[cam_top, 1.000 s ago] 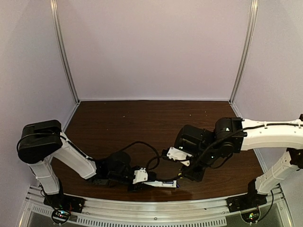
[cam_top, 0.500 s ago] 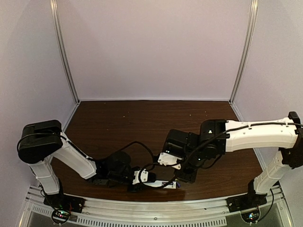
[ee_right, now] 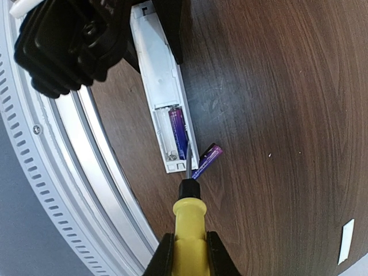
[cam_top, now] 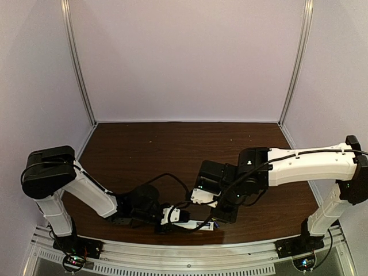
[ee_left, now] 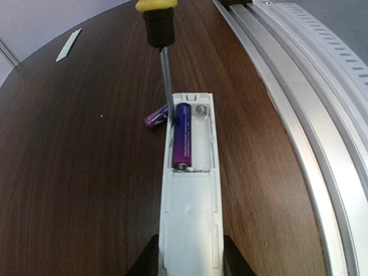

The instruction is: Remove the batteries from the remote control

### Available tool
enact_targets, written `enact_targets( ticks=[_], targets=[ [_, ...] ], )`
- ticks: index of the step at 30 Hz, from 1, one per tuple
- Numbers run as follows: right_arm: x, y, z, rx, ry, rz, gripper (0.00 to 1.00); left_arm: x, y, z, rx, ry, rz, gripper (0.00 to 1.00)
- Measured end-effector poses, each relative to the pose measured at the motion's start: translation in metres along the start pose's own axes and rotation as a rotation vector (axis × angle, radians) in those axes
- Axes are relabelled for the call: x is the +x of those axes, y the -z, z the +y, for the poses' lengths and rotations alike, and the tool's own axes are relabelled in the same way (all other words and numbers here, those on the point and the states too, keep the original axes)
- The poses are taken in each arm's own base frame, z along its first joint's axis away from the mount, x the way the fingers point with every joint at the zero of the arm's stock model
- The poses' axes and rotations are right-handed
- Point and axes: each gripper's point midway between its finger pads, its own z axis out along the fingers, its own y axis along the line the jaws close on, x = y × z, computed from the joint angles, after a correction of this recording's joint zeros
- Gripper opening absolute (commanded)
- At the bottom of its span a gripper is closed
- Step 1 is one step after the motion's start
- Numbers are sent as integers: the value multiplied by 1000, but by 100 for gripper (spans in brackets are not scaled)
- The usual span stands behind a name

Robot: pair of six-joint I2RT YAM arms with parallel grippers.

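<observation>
The white remote control (ee_left: pixel 190 207) lies open side up near the front rail, held between my left gripper's fingers (ee_left: pixel 190 259). One purple-blue battery (ee_left: pixel 182 136) sits in its open bay. A second battery (ee_left: pixel 154 117) lies on the table beside the remote's far end. My right gripper (ee_right: pixel 186 250) is shut on the yellow-handled screwdriver (ee_right: pixel 188 221), whose metal tip reaches the bay's edge by the seated battery (ee_right: pixel 177 131). The loose battery (ee_right: pixel 206 160) shows right of the remote (ee_right: pixel 158 75). In the top view both grippers meet over the remote (cam_top: pixel 195 224).
The flat white cover strip (ee_left: pixel 68 45) lies far off on the dark wooden table, also seen in the right wrist view (ee_right: pixel 346 241). The metal front rail (ee_left: pixel 299 103) runs close alongside the remote. The left arm's black cable (cam_top: pixel 167 178) loops over the table.
My right arm has moved left and toward the remote, bringing the screwdriver to the battery bay. The left arm has stayed put, holding the remote.
</observation>
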Motion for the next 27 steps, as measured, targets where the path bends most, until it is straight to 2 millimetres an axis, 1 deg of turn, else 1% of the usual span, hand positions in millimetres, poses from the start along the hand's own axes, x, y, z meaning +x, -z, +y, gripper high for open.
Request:
enact_targets(
  ticks=[14,21,27],
  targets=[
    [1,-5,2,-6,33,18,0,1,0,-1,6,3,3,0],
    [-3,-6,3,-11,49,38,0,2,0,-1,7,4,6,0],
    [-5,-7,-1,-11,0,55,0,3,-1,-2,8,13,9,0]
  ],
)
